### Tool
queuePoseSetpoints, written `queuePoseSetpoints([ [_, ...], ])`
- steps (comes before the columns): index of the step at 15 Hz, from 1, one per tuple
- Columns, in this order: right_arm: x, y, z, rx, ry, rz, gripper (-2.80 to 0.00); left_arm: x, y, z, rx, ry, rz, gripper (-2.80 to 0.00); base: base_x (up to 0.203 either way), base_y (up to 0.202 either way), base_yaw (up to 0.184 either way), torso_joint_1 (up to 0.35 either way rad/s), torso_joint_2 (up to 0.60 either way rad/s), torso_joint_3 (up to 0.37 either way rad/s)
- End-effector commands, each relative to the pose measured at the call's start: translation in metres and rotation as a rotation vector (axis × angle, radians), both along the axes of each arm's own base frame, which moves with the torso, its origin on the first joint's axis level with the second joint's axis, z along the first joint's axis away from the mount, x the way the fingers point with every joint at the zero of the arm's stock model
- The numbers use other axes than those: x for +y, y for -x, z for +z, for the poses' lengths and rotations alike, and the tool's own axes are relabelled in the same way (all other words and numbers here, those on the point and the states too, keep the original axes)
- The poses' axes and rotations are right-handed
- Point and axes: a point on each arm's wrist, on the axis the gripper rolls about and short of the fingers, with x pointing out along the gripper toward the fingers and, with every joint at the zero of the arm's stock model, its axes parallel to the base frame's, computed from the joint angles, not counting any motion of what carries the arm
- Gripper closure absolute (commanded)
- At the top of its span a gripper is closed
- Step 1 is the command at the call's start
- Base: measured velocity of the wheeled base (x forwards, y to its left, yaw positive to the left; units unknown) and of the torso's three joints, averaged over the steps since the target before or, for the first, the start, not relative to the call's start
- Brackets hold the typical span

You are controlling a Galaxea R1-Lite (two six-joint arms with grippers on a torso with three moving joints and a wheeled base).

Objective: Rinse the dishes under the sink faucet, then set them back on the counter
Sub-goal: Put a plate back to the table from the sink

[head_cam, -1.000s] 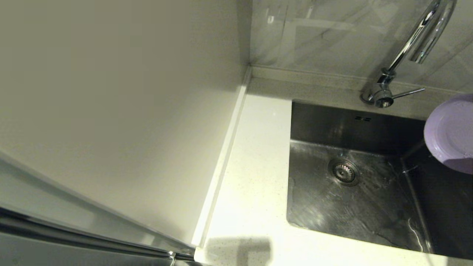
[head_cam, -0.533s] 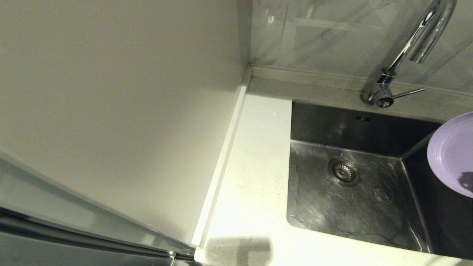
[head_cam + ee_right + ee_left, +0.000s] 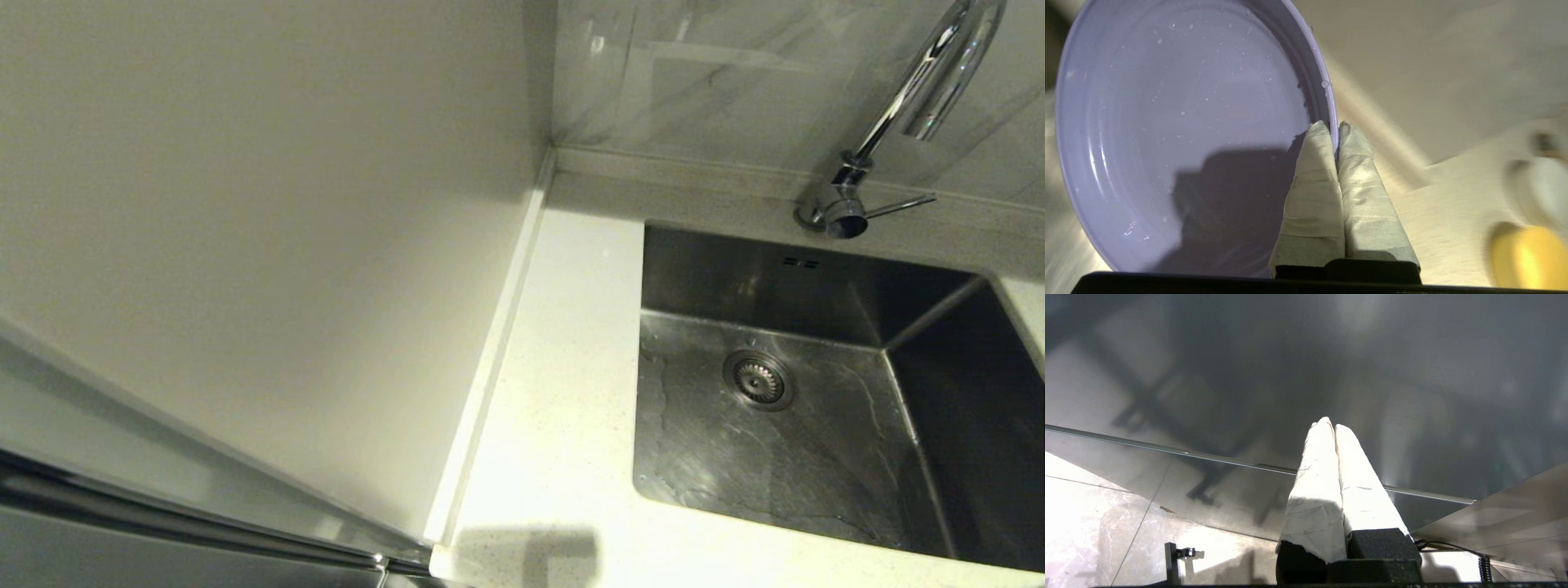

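Plate (image 3: 1180, 122): wet, pinched at its rim by right gripper (image 3: 1336, 126), held tilted so water drains, over counter (image 3: 1453, 204). Left gripper (image 3: 1333, 426): pressed together, empty, parked off the counter.

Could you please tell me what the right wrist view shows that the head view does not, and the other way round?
Only the right wrist view shows the right gripper shut on the rim of the lilac plate, which carries water droplets, and a blurred yellow object.

Only the head view shows the sink with its drain strainer, and the sink faucet with no water running.

Both show pale counter; no single object appears in both.
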Motion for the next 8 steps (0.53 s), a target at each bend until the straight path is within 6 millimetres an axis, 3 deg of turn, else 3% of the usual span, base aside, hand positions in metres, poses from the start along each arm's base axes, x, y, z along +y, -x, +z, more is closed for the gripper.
queuePoseSetpoints([
  [1,-0.011,0.01,0.01,-0.015,0.022,-0.153,0.0,0.0,0.0,-0.001,0.003,0.0,0.0,0.0,0.0,0.0,0.0,0.0,0.0,0.0],
  [4,-0.031,0.023,0.013,0.012,-0.052,-0.326,0.0,0.0,0.0,-0.001,0.002,0.0,0.0,0.0,0.0,0.0,0.0,0.0,0.0,0.0],
  [8,-0.054,0.056,0.021,0.033,-0.152,-0.562,0.0,0.0,0.0,-0.001,0.003,0.0,0.0,0.0,0.0,0.0,0.0,0.0,0.0,0.0],
])
